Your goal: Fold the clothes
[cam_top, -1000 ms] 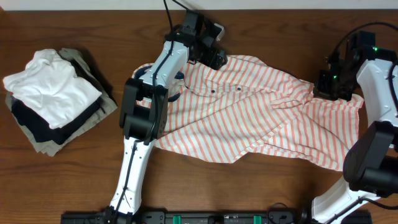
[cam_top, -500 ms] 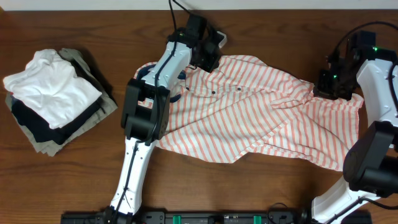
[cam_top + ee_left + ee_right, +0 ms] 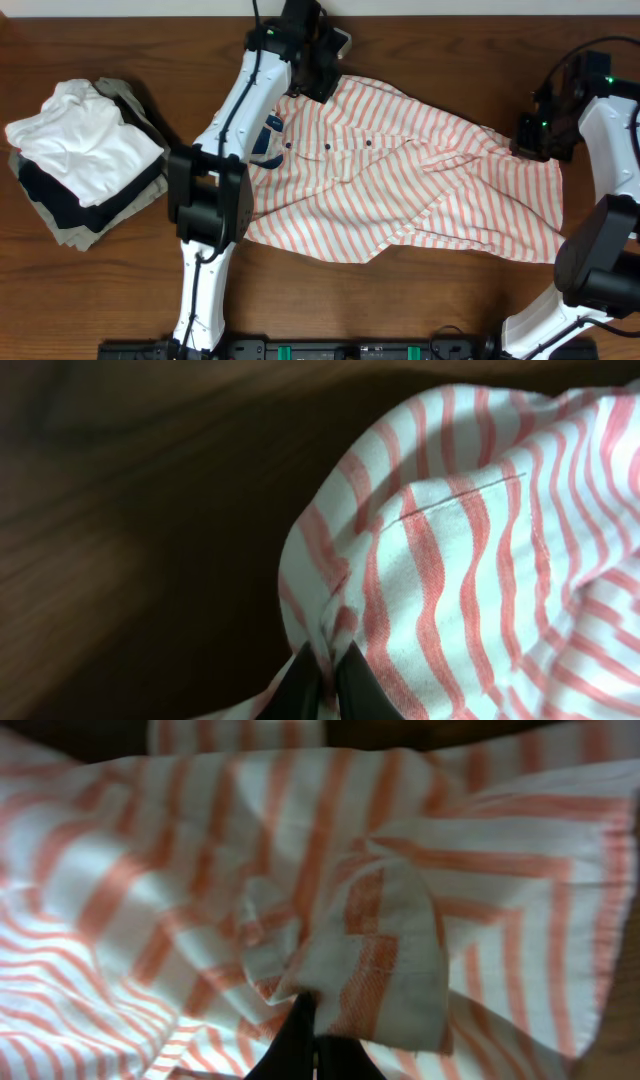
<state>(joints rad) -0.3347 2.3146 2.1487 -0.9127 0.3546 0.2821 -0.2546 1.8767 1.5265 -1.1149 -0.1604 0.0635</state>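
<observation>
The clothes (image 3: 420,190), a white shirt with orange-red stripes, lie spread and wrinkled across the middle of the table. Small dark buttons (image 3: 330,148) and a dark blue inner collar (image 3: 268,135) show near its left end. My left gripper (image 3: 318,85) is at the shirt's far left corner. In the left wrist view the gripper (image 3: 325,672) is shut on a pinched fold of striped cloth (image 3: 480,560). My right gripper (image 3: 540,140) is at the shirt's far right edge. In the right wrist view it (image 3: 312,1025) is shut on a bunched flap of the fabric (image 3: 380,940).
A pile of folded garments (image 3: 85,160), white on top of black and khaki, sits at the table's left side. The left arm (image 3: 235,120) reaches over the shirt's collar end. Bare wood table (image 3: 400,300) lies in front of the shirt.
The left gripper shut on the shirt's far corner and rose, lifting that end with it. The right gripper stayed shut on the right edge.
</observation>
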